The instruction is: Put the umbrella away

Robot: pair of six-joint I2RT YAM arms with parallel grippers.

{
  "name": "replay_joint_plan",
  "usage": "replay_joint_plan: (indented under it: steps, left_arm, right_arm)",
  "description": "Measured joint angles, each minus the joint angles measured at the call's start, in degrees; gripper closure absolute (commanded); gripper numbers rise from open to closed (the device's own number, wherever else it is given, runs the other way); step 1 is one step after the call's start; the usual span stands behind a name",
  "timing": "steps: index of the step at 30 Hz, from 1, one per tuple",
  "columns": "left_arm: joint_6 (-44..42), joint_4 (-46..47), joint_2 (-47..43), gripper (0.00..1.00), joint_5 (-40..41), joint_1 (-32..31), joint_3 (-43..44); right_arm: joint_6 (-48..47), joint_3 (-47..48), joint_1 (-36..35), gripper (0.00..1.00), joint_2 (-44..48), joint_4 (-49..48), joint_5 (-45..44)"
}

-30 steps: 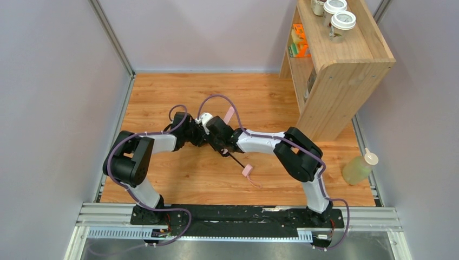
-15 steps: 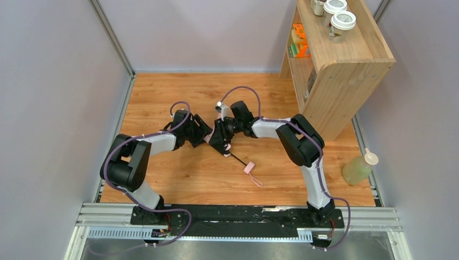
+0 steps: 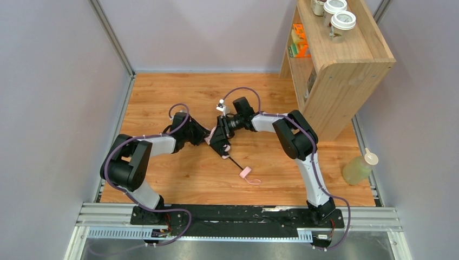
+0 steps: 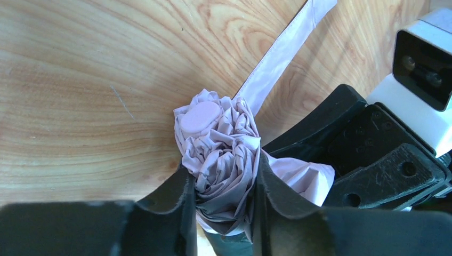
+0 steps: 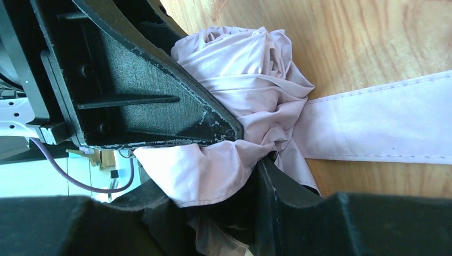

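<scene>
The umbrella (image 3: 216, 140) lies folded at the middle of the wooden table, held between both grippers. Its thin black shaft (image 3: 234, 161) runs toward the near right and ends at the pink handle (image 3: 244, 172), which rests on the table with its wrist loop (image 3: 253, 181). My left gripper (image 3: 206, 136) is shut on the crumpled pink canopy (image 4: 221, 144), whose round tip cap (image 4: 199, 116) points away from it. The pink closing strap (image 4: 282, 48) trails across the table. My right gripper (image 3: 222, 138) is shut on a fold of the same canopy (image 5: 240, 69), right against the left gripper's finger (image 5: 144, 101).
A wooden shelf unit (image 3: 335, 65) stands at the back right, with lidded cups (image 3: 342, 20) on top and orange items (image 3: 299, 40) inside. A bottle of yellow-green liquid (image 3: 358, 169) stands at the table's right edge. Grey walls close the left and back.
The right arm's wrist has swung to the far side and rolled over, still on the canopy. The strap no longer sticks up. The handle has shifted slightly left.
</scene>
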State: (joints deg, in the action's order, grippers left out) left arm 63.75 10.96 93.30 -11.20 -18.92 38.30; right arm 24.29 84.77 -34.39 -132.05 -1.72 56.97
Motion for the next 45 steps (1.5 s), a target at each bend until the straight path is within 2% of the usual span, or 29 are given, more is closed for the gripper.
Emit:
replay_joint_plan:
  steps: [1,2,7,12,14,18,22,26,28,32,39,42,44,45]
  left_arm:
    - [0.5,0.7,0.0,0.85,0.0,0.0,-0.3]
    - [0.8,1.1,0.1,0.87,0.0,0.0,-0.5]
    - [1.1,4.2,0.4,0.89,-0.4,0.0,-2.5]
    - [1.3,7.1,1.5,0.9,-2.2,-0.1,-3.6]
    - [1.3,7.9,1.5,0.9,-2.4,-0.1,-3.9]
    - [1.3,8.5,1.5,0.9,-2.4,-0.1,-4.2]
    - [1.3,8.5,1.3,0.91,-2.5,-0.1,-4.2]
    - [1.2,8.2,1.3,0.92,-2.6,-0.1,-4.0]
    - [1.3,8.1,1.3,0.92,-2.7,0.0,-4.0]
    - [1.4,8.2,2.0,0.93,-3.6,0.3,-3.6]
    - [2.1,8.6,2.6,0.93,-5.3,0.7,-3.4]
    - [2.7,9.1,3.1,0.93,-6.2,0.9,-3.5]
    - [3.1,9.5,3.3,0.93,-6.8,1.1,-3.4]
    - [3.3,9.6,3.4,0.93,-7.6,1.4,-3.4]
  right_arm:
    - [0.3,0.4,0.0,1.0,-0.1,0.9,0.1]
    - [0.4,0.6,0.0,0.96,-0.1,1.5,0.0]
    - [-0.3,1.4,0.0,0.54,0.4,4.8,-1.4]
    - [-2.3,1.4,-0.3,0.18,3.6,11.5,-6.5]
    - [-4.1,0.7,-0.6,0.09,6.7,15.8,-10.3]
    - [-8.7,-2.3,-1.6,0.01,14.3,22.4,-19.1]
    - [-14.3,-7.1,-4.4,0.0,22.5,22.9,-31.0]
    - [-21.0,-10.4,-12.4,0.0,26.3,19.3,-47.5]
    - [-24.9,-11.5,-17.0,0.0,26.2,16.2,-55.1]
    - [-30.9,-11.2,-23.6,0.0,23.8,11.8,-64.9]
    - [-35.2,-9.9,-24.9,0.05,16.5,7.7,-74.8]
    - [-35.1,-7.6,-24.9,0.16,14.0,6.7,-78.1]
    - [-34.9,-5.7,-24.9,0.32,12.3,6.9,-79.6]
    - [-34.7,-4.6,-24.9,0.44,11.5,7.3,-80.2]
